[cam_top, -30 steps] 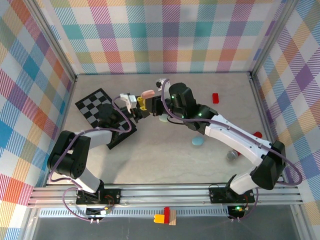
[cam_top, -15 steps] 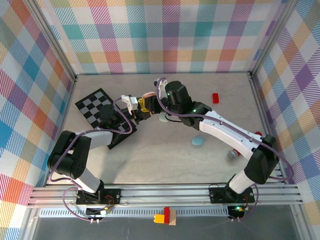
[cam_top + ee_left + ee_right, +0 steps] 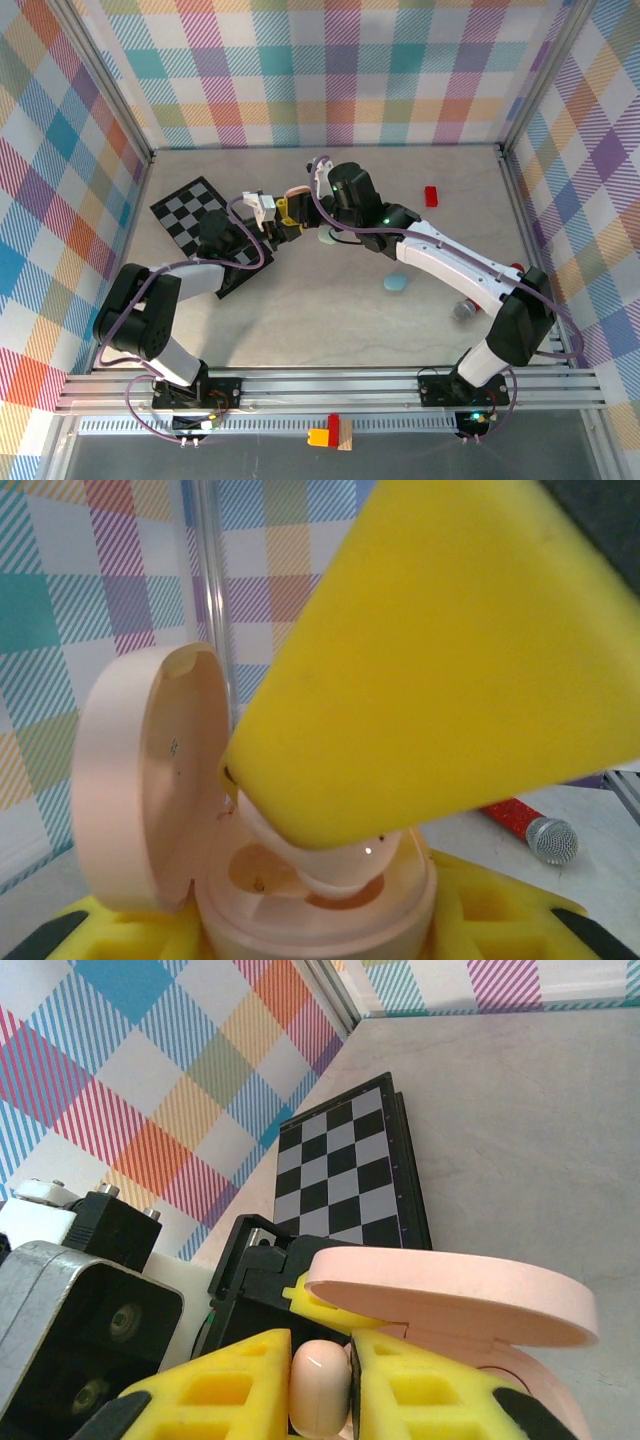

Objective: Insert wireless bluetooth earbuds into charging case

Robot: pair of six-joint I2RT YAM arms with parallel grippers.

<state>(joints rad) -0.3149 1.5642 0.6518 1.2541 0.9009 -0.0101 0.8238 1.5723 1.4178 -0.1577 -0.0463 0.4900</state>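
Grey stone-look worktop (image 3: pixel 330 330) is bare between the two arm bases, with plenty of room at the near edge. A light blue case (image 3: pixel 397 284) lies flat right of centre. A microphone (image 3: pixel 463 310) with a red glitter handle lies beside the right forearm. The checkerboard mat (image 3: pixel 195 215) is on the left, partly under the left arm, and its far corner is near the side wall.

The tools meet mid-air over the far middle of the worktop, apart from the plaid back wall (image 3: pixel 330 70).

- Left tool (image 3: pixel 284 210): clenched on the base of the pink case (image 3: pixel 320 910), seated between its yellow pads.
- The case lid (image 3: pixel 140 780) is hinged open and stands upright on the left in the left wrist view. The wells face up.
- Right tool (image 3: pixel 320 1412): grasping the earbud (image 3: pixel 320 1380), pale pink, between yellow foam fingers (image 3: pixel 220 1390).
- The earbud's long axis runs along the fingers. In the left wrist view its rounded end points down into a well of the case. I can't tell whether it's fully seated.
- Tight spot: the right tool's finger sits just beside the open lid.

Red block (image 3: pixel 431 196) is far right, well clear of both tools.
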